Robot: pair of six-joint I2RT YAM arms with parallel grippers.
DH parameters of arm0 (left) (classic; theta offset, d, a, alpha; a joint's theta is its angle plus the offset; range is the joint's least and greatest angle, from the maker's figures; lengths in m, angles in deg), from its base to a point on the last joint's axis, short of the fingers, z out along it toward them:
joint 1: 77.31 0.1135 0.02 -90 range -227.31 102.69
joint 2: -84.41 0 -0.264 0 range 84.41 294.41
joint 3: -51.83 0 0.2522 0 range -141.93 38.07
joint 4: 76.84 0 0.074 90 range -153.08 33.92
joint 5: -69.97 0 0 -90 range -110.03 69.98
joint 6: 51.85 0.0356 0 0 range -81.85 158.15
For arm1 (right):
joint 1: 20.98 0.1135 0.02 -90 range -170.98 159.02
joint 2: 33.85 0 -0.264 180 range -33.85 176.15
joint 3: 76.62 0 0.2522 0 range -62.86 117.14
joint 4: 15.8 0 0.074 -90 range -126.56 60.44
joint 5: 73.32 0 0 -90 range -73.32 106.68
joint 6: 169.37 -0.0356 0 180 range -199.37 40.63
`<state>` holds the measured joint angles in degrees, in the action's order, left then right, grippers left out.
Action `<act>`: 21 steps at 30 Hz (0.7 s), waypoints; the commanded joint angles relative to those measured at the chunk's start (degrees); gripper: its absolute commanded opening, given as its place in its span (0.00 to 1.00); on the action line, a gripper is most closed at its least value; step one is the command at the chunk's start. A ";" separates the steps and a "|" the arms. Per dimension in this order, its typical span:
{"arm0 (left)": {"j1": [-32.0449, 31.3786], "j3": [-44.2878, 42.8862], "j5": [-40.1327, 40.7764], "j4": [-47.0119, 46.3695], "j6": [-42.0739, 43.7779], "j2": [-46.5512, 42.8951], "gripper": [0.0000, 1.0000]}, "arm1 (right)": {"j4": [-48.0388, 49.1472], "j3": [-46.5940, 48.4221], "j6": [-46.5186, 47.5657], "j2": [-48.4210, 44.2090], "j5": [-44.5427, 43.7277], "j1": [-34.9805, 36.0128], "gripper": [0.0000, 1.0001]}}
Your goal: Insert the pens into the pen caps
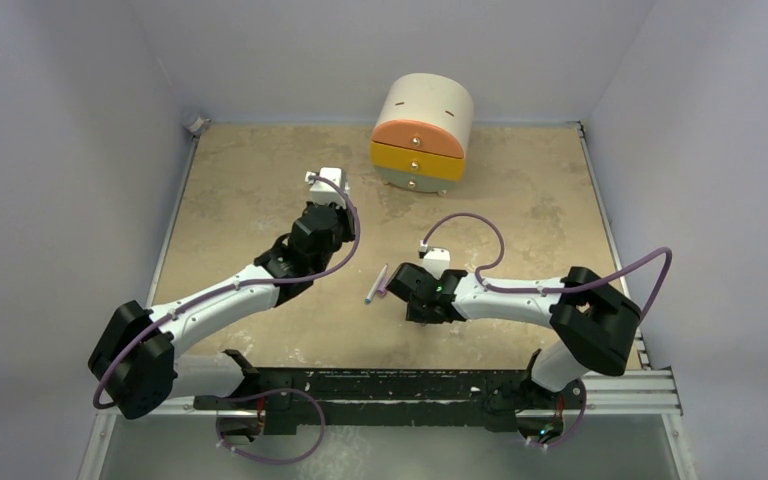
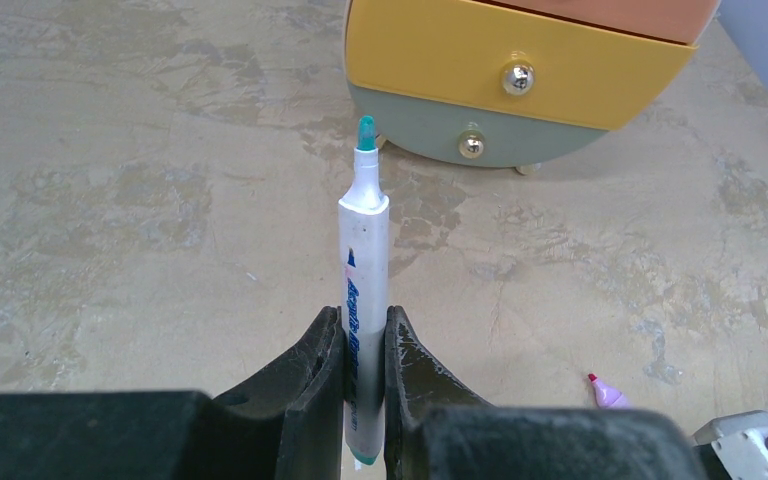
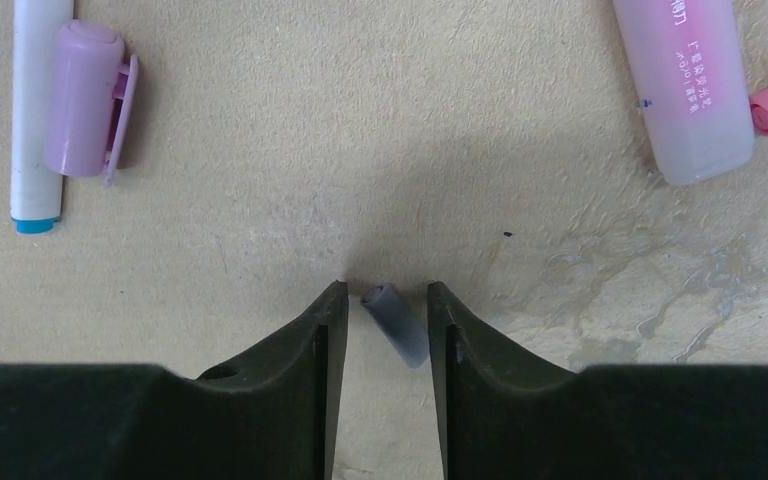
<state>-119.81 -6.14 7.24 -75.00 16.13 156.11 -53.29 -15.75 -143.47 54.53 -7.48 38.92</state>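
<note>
Grey and stubby, the dark grey cap (image 3: pixel 396 325) lies on the beige mottled surface (image 3: pixel 360 130) right between the parted fingers of the right hand (image 3: pixel 387 288). Its long axis slants roughly along them, and it looks not yet pinched. Off to that arm's left, the left hand (image 2: pixel 364 315) is clenched on the white pen (image 2: pixel 364 230), teal tip pointing away toward the drawers (image 2: pixel 520 60). Pale walls enclose everything.

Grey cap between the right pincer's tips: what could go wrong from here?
1. The grey cap lies tilted and loose between the right pincer's open jaws; closing may roll it away.
2. The left pincer holds the pen near its back end, so the long free tip may wobble and miss the cap.
</note>
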 commanded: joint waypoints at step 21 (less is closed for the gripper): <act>-0.09 -0.79 -1.16 -2.14 -1.80 -1.06 0.00 | -2.25 -1.94 -1.80 -1.72 -1.85 2.59 0.28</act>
<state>-119.81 -6.14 6.78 -74.61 15.23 156.11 -54.05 -16.71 -143.86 53.83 -7.85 41.28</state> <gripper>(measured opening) 0.126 0.287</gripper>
